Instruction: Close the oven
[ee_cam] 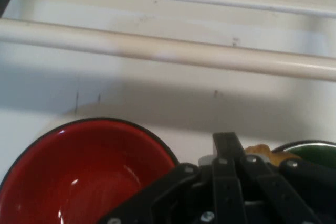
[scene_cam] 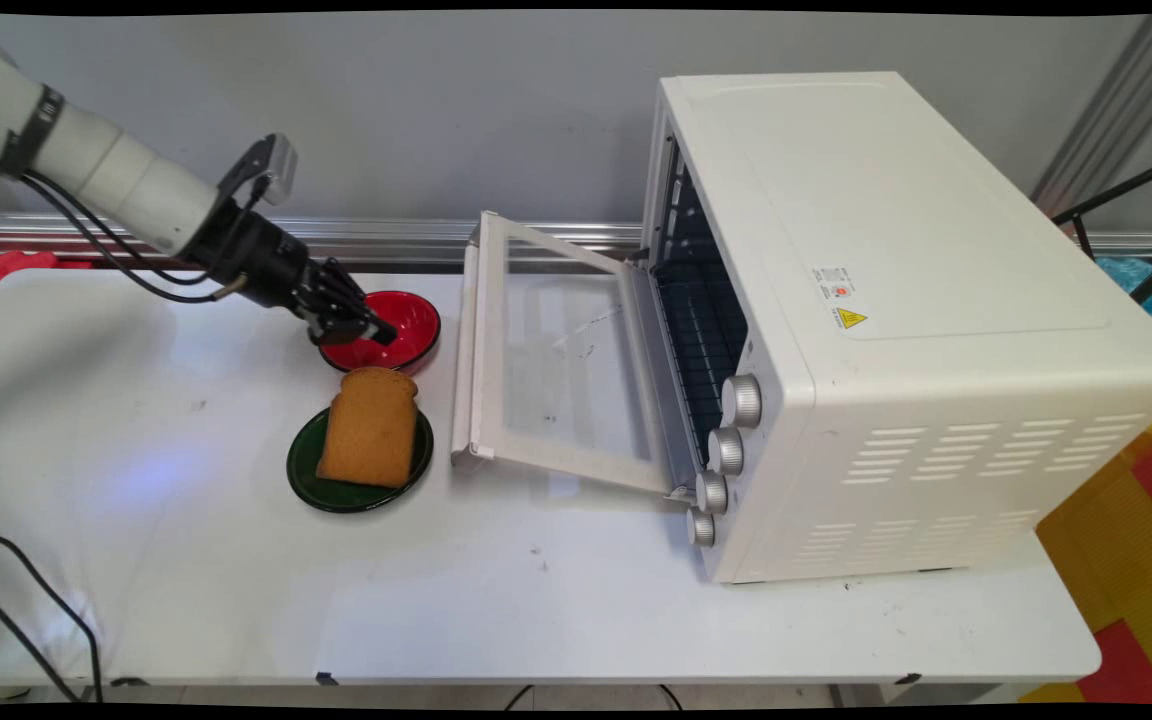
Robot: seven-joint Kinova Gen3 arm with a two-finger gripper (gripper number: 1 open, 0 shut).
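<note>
Fingers of your gripper [scene_cam: 379,332] look pressed together with nothing between them: in the hand view [ee_cam: 224,145] they rise as one narrow black tip. In the main view that tip sits over the middle of the red bowl [scene_cam: 388,331], low above its inside; whether it touches the bowl, you cannot tell from either picture. In the hand view the red bowl [ee_cam: 79,177] fills the lower left, beside the fingers, and looks empty.

Just in front of the bowl you have a dark green plate [scene_cam: 308,470] with a slice of brown toast [scene_cam: 369,427] lying on it; the toast's top edge comes close to the bowl's near rim. In the hand view only a sliver of the plate [ee_cam: 315,149] and toast [ee_cam: 258,152] shows to the right of the fingers.

To the right of both stands a white toaster oven [scene_cam: 896,300] on the white table [scene_cam: 236,590], its glass door [scene_cam: 556,360] hanging open toward the bowl and plate, the door's handle [ee_cam: 168,50] crossing the hand view above the bowl. Four silver knobs [scene_cam: 726,450] run down its front.
</note>
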